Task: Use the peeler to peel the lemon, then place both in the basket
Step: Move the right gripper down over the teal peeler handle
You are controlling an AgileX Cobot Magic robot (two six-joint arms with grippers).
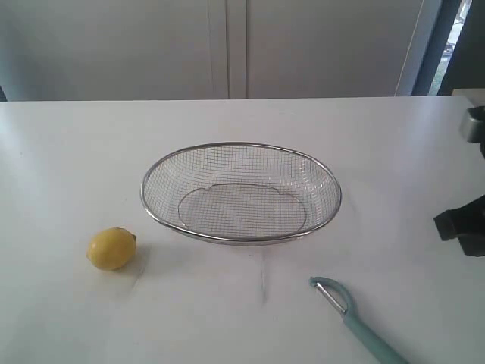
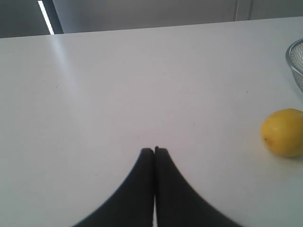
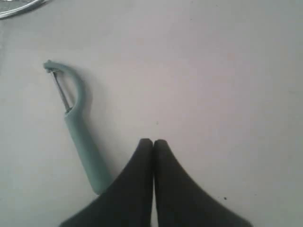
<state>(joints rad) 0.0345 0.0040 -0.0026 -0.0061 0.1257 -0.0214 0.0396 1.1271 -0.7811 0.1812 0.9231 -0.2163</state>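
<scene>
The yellow lemon (image 1: 111,249) lies on the white table to the left of the wire basket (image 1: 151,212); it also shows in the left wrist view as the lemon (image 2: 283,132), off to the side of my left gripper (image 2: 154,150), which is shut and holds nothing. The teal-handled peeler (image 1: 356,318) lies near the front right of the table, blade head towards the basket. In the right wrist view the peeler (image 3: 78,127) rests beside my right gripper (image 3: 152,141), shut and empty. The basket holds nothing.
A dark part of the right arm (image 1: 462,220) juts in at the right edge of the exterior view. The basket rim (image 2: 294,61) peeks into the left wrist view, and a sliver of rim (image 3: 16,7) into the right one. Grey wall panels stand behind the table.
</scene>
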